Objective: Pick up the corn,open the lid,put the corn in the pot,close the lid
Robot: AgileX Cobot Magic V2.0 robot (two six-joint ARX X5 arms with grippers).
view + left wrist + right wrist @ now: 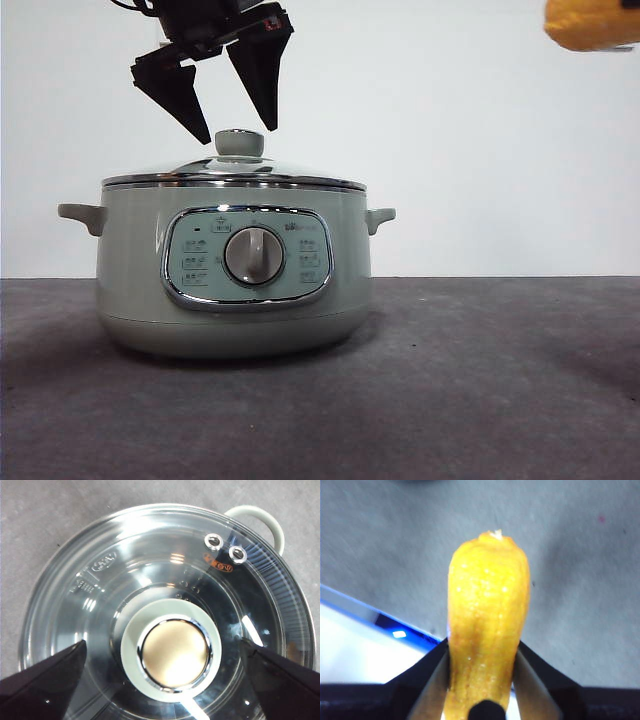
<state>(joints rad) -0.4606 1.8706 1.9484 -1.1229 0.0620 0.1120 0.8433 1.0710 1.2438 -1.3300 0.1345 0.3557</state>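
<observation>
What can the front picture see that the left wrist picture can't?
Only the front view shows the pot's dial and a bit of the corn high in the corner. Only the left wrist view looks straight down through the lid's glass to its two small steam holes. Both show the knob with the left hand open around it, not touching.
</observation>
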